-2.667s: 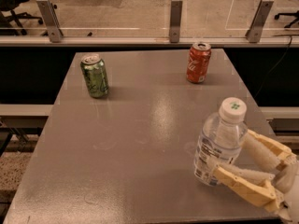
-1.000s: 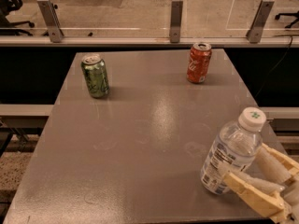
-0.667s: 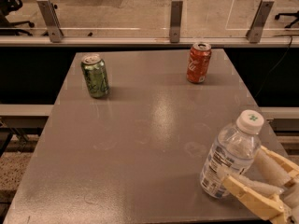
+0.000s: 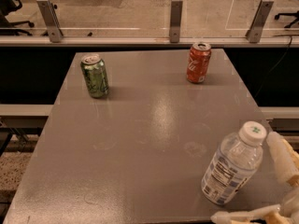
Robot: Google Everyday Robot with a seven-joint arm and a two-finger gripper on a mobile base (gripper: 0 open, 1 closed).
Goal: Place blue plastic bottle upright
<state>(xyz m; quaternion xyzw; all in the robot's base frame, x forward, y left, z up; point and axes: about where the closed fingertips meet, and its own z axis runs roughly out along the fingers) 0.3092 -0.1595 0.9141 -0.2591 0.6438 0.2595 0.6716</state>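
The blue plastic bottle is a clear bottle with a pale label and a white cap with a green mark. It stands on its base near the table's front right corner, tilted to the right. My gripper is at the bottom right, open around the bottle. One cream finger is just right of the cap. The other finger lies just below the bottle's base. Neither clearly presses on the bottle.
A green can stands upright at the back left of the grey table. A red can stands upright at the back right. A glass barrier with metal posts runs behind the table's far edge.
The bottle stood upright between the fingers 2.7 s ago and now leans right. The fingers have spread and dropped lower and to the right since then.
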